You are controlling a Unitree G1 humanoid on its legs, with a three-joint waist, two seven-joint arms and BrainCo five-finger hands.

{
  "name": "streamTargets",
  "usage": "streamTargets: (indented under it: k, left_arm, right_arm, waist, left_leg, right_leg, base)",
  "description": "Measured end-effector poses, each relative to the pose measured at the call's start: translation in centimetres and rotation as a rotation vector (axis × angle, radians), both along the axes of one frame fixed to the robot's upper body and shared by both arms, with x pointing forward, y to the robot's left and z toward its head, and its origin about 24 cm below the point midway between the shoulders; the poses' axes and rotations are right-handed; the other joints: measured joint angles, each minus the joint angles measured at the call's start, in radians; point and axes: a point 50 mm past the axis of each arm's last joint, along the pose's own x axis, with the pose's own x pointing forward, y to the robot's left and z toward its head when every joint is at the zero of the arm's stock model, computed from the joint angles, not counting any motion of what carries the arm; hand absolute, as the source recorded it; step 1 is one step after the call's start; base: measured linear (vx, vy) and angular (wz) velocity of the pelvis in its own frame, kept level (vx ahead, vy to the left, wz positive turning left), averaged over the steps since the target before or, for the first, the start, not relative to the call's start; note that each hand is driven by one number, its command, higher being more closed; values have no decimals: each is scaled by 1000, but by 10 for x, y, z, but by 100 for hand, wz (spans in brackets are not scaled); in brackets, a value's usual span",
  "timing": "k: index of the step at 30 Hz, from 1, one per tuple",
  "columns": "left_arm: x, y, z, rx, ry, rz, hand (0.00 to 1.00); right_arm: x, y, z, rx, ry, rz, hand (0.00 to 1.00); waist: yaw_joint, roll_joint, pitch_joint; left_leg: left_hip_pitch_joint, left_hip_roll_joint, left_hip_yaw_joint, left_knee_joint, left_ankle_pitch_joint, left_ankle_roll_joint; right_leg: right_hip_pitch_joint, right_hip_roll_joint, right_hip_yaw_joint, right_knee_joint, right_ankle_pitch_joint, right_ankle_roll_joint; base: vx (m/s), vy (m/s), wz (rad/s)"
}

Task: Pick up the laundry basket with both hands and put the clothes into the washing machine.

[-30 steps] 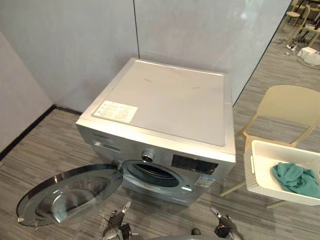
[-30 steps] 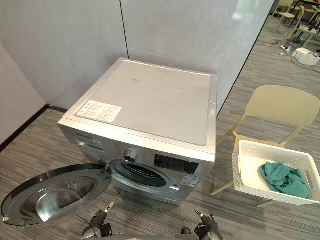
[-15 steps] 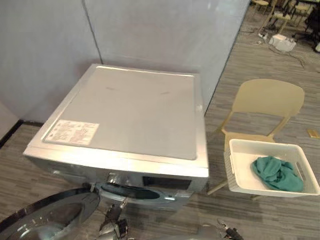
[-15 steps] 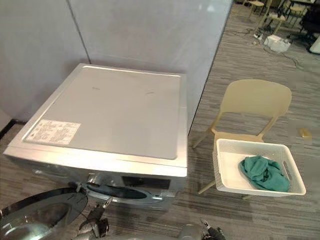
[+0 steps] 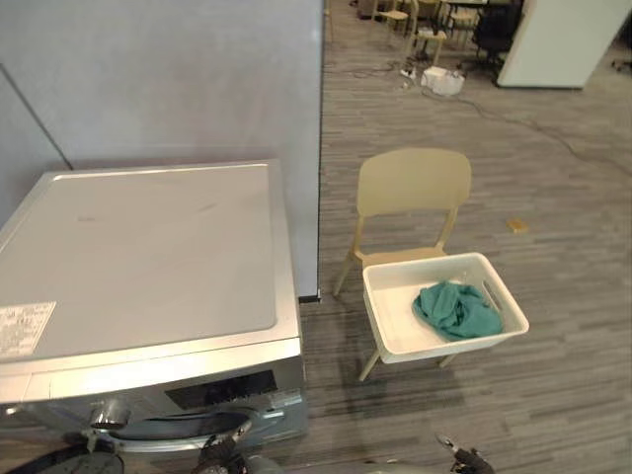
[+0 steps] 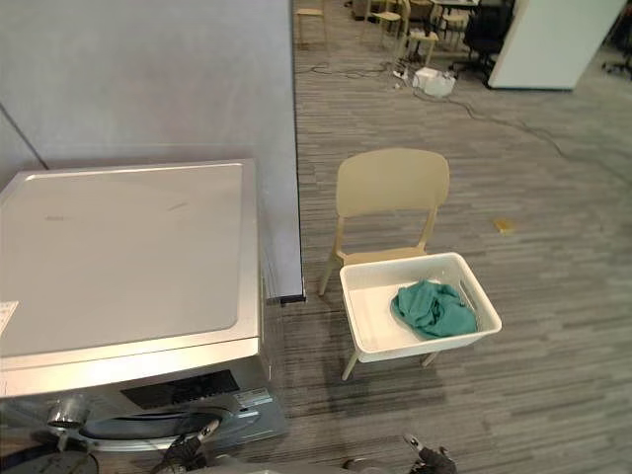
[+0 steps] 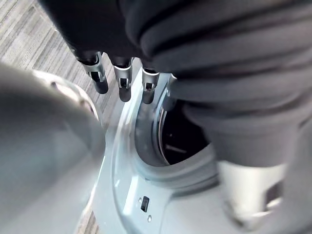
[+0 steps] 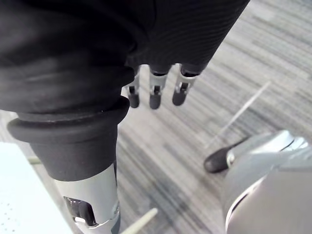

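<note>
Basket: a white plastic laundry basket (image 5: pixel 395 321) sits on the seat of a beige chair (image 5: pixel 413 183), right of the washing machine (image 5: pixel 138 257) and well apart from both hands.
Clothes: a teal heap (image 5: pixel 454 310) lies crumpled inside, toward the basket's right end.
Handling: probably light, stiff and smooth-walled; the soft cloth may slide if the basket tips.
Hold: one hand on each short end; a handle slot (image 5: pixel 491 295) shows in the right wall.
Hands: left hand (image 7: pixel 122 83) and right hand (image 8: pixel 154 92) hang low, fingers relaxed, holding nothing.
Counts: one basket, one chair, one machine, one cloth heap; how many pieces cannot be told.
</note>
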Motion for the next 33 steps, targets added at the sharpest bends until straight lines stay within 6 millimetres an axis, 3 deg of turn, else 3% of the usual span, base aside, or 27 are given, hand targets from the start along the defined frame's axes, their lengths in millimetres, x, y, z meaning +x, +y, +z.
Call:
streamTargets:
  k: [1, 3, 4, 5, 6, 7, 9, 11, 12, 13, 16, 18, 20, 21, 22, 23, 24, 25, 26, 27, 28, 29, 30, 31, 32, 33]
  left_arm:
    - [-2, -1, 0, -3, 3, 0, 0]
    - [-7, 2, -1, 5, 16, -4, 0]
    - [-11, 2, -2, 5, 25, -2, 0]
    - [-9, -1, -2, -6, 22, 0, 0]
    - [-8, -1, -2, -11, 17, 11, 0]
    - [-10, 2, -2, -8, 20, 13, 0]
    - [-11, 5, -1, -2, 22, 17, 0]
    - [-9, 8, 0, 7, 16, 16, 0]
    - [-9, 9, 0, 11, 14, 16, 0]
    - [-7, 12, 1, 18, 8, 14, 0]
    - [-11, 17, 1, 29, 27, 19, 0]
    - [-11, 16, 1, 32, 33, 24, 0]
    - [-14, 16, 1, 24, 33, 58, 0]
    - [-16, 15, 0, 21, 36, 65, 0]
    - [-20, 14, 0, 19, 41, 70, 0]
    - [-30, 20, 0, 51, 65, 87, 0]
    - [-46, 36, 2, 94, 104, 100, 0]
    - [-58, 40, 1, 96, 133, 106, 0]
    - [-64, 37, 1, 105, 151, 156, 0]
    - [-67, 37, 0, 100, 167, 181, 0]
    - [-72, 32, -2, 75, 178, 165, 0]
    - [-72, 24, -4, 41, 169, 157, 0]
    - [-73, 17, -5, 20, 167, 157, 0]
    - [-75, 8, -7, -12, 168, 166, 0]
    - [-74, 6, -7, -22, 147, 190, 0]
    - [-76, 5, -7, -27, 150, 196, 0]
  right_arm:
    - [0, 0, 0, 1, 4, 6, 0]
    - [-2, 4, -1, 18, 6, 26, 0]
    - [-4, 3, -1, 18, 4, 37, 0]
    - [-4, 2, -1, 12, 6, 55, 0]
    - [-4, 4, -1, 16, 5, 62, 0]
    - [-4, 8, -2, 25, 4, 69, 0]
    - [-11, 12, -3, 30, 10, 62, 0]
    - [-18, 16, -3, 33, 5, 57, 0]
    - [-19, 17, -2, 36, -1, 52, 0]
    - [-20, 20, -2, 43, -6, 47, 0]
    - [-32, 24, -5, 59, 20, 22, 0]
    - [-35, 23, -5, 60, 24, -3, 0]
    - [-41, 20, -5, 56, 30, -67, 0]
    - [-42, 18, -4, 52, 30, -82, 0]
    - [-43, 17, -4, 54, 33, -93, 0]
    - [-45, 18, -5, 58, 41, -98, 0]
    - [-48, 22, -6, 71, 48, -103, 0]
    - [-49, 23, -6, 78, 51, -110, 0]
    - [-46, 22, -7, 80, 48, -105, 0]
    - [-41, 17, -6, 69, 39, -98, 0]
    - [-37, 10, -5, 54, 41, -87, 0]
    - [-38, 6, -5, 50, 53, -85, 0]
    - [-39, 6, -5, 50, 58, -80, 0]
    - [-38, 7, -5, 50, 60, -59, 0]
    - [-37, 10, -6, 57, 59, -37, 0]
    - [-37, 11, -6, 58, 59, -31, 0]
  waist:
    - [2, 13, 8]
    - [8, 16, 9]
    - [16, 20, 2]
    - [28, 28, -4]
    - [30, 19, -4]
    - [29, 0, -5]
    - [28, -20, -12]
    - [23, -39, -23]
    - [23, -43, -25]
    - [21, -61, -23]
    - [22, -80, -17]
    - [17, -78, -17]
    - [12, -75, -19]
    - [11, -72, -20]
    - [6, -63, -19]
    - [1, -78, -26]
    - [1, -106, -43]
    - [2, -106, -64]
    - [10, -80, -78]
    - [14, -56, -73]
    - [10, -31, -69]
    - [11, -41, -64]
    - [14, -37, -64]
    - [22, -29, -67]
    - [17, -26, -66]
    - [12, -26, -63]
  left_leg:
    - [-10, -88, -5, -33, -41, 1]
    - [20, -174, -12, -148, -73, 19]
    - [59, -194, -60, -223, -114, -19]
    - [97, -234, -147, -317, -178, 38]
    - [97, -255, -163, -336, -174, 41]
    - [97, -275, -161, -363, -150, 70]
    - [116, -298, -142, -397, -124, 88]
    - [148, -341, -132, -443, -104, 105]
    - [151, -351, -128, -447, -103, 107]
    - [166, -365, -122, -446, -102, 107]
    - [220, -372, -141, -446, -98, 89]
    - [227, -365, -171, -448, -95, 81]
    - [232, -337, -208, -443, -103, 42]
    - [237, -319, -214, -441, -108, 26]
    - [249, -277, -219, -431, -122, -10]
    - [264, -237, -218, -418, -135, -45]
    - [275, -221, -215, -416, -147, -76]
    - [278, -179, -216, -408, -149, -92]
    - [269, -123, -212, -403, -125, -116]
    - [268, -93, -213, -400, -116, -123]
    - [257, -59, -215, -387, -71, -117]
    - [255, -55, -220, -365, -3, -116]
    - [251, -46, -225, -339, 26, -115]
    - [220, -19, -248, -241, 79, -72]
    - [145, 17, -278, -100, 156, 39]
    - [102, 35, -290, -34, 217, 108]
  right_leg:
    - [0, -4, 27, 3, 4, 7]
    - [-5, 4, 68, 9, 6, 16]
    - [-11, 14, 91, 2, 4, 22]
    - [-25, 26, 109, -13, 19, 39]
    - [-27, 19, 119, -14, 26, 38]
    - [-42, 0, 120, -7, 31, 49]
    - [-66, -30, 108, 50, 6, 66]
    - [-179, -84, 73, 297, -80, 87]
    - [-229, -99, 67, 397, -94, 98]
    - [-320, -124, 68, 605, -96, 103]
    - [-444, -136, 83, 969, -117, 89]
    - [-466, -168, 90, 959, -127, 70]
    - [-471, -263, 102, 859, -132, 22]
    - [-469, -285, 111, 819, -121, 5]
    - [-449, -318, 126, 702, -85, -27]
    - [-407, -339, 128, 543, 11, -26]
    - [-381, -345, 131, 420, 151, -13]
    - [-358, -306, 114, 407, 66, 122]
    - [-333, -258, 73, 330, 16, 196]
    - [-326, -236, 53, 299, 7, 206]
    - [-325, -194, 33, 300, 4, 182]
    - [-312, -185, 36, 315, -14, 160]
    - [-296, -174, 34, 314, -22, 148]
    - [-266, -142, 23, 306, -41, 120]
    - [-235, -106, 0, 298, -51, 93]
    - [-216, -90, -16, 294, -56, 80]
  base:
    - [2, 148, -82]
    - [-13, 156, -71]
    - [18, 151, -77]
    - [46, 110, -60]
    - [59, 138, -41]
    - [58, 111, -10]
    - [90, 108, -1]
    - [101, 79, -3]
    - [138, 55, 6]
    - [131, 13, 12]
    - [183, -95, 35]
    - [231, -235, 75]
    - [248, -318, 77]
    - [166, -314, 45]
    - [201, -430, 29]
    - [237, -566, 7]
    - [244, -639, -23]
    - [199, -575, -60]
    - [152, -478, -62]
    - [126, -490, -50]
    - [124, -561, -20]
    - [93, -446, -10]
    - [68, -414, -17]
    - [30, -365, -15]
    - [29, -439, -5]
    - [6, -336, 14]
